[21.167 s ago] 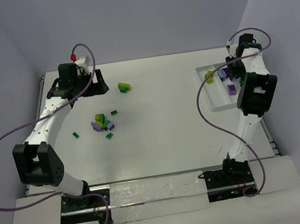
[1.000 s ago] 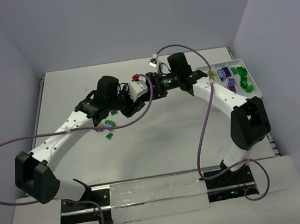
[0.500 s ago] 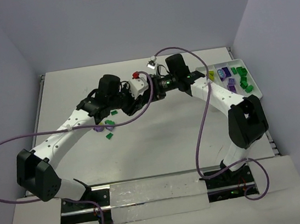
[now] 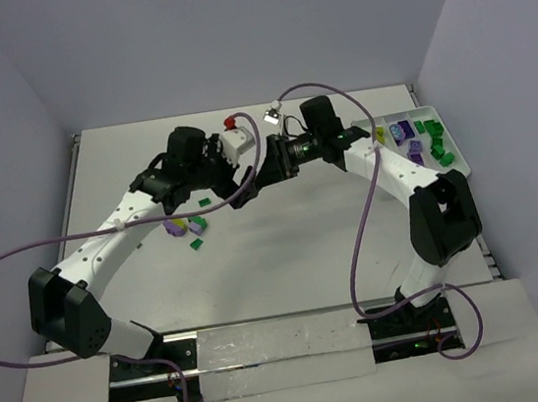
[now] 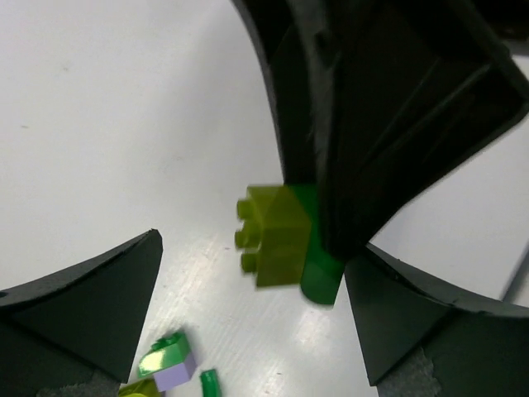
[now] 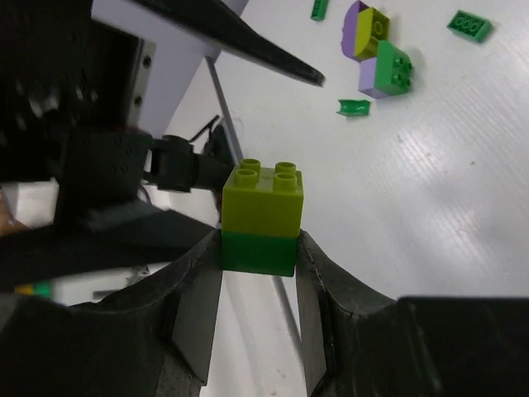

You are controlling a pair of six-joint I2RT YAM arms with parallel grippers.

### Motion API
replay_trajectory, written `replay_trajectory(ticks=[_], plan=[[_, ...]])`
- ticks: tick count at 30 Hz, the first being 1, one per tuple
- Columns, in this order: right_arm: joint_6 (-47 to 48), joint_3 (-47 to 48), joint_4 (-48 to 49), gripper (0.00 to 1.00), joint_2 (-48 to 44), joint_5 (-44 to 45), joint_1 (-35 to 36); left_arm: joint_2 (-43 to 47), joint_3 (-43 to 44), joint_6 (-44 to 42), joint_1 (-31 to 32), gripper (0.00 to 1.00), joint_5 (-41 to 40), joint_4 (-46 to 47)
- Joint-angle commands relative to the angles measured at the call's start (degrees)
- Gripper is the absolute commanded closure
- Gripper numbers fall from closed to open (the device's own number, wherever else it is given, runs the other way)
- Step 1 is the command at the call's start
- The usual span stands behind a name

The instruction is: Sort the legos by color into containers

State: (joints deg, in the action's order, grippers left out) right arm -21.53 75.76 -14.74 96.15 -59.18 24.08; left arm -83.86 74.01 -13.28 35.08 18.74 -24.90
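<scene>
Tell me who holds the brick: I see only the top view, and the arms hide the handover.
Observer: The right gripper clamps a dark green brick, with a yellow-green brick stacked on it.
Operator: And the left gripper?
Observer: The left gripper has its jaws wide open around the stack, not gripping it.
Operator: Anything underneath?
Observer: Loose legos lie on the table, among them a lavender-and-green pair.

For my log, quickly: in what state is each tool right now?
Left tool: open, holding nothing.
Right tool: closed on the stacked bricks.
</scene>
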Motion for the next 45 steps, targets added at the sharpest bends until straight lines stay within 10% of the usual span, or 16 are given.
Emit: replay_trajectory(ticks=[1,13,45], plan=[[14.4,1.5,-11.3,1.00,-1.7,-3.0,-2.7,2.4,3.9,4.7,-8.6,0.01,15.1,-0.6],[42.5,5.6,-28.6,1.00,-5.8,-7.6,-3.5,-4.1,3.9,12.9,-14.4,0.15,49.4,0.4],[35.0,7.1,-24.7,1.00,-7.1,-7.3,2.3,-8.8,3.9,11.6,-7.7,0.35,53.1,-1.0]])
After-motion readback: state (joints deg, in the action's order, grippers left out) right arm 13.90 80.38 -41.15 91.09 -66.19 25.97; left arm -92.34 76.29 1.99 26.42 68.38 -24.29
